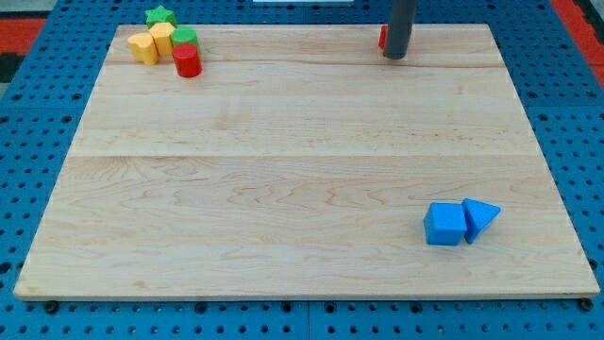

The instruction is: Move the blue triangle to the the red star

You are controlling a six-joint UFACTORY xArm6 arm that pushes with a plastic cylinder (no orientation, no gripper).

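The blue triangle (480,217) lies at the view's lower right, touching the right side of a blue cube (444,225). A red block (383,37), mostly hidden behind the rod, shows as a sliver at the view's top edge; its shape cannot be made out. My tip (395,55) rests on the board at the view's top, right of centre, just in front of that red block and far above the blue triangle.
A cluster sits at the view's top left: a green star (160,16), two yellow blocks (143,47) (162,37), a green cylinder (184,38) and a red cylinder (187,61). The wooden board (283,189) lies on a blue pegboard.
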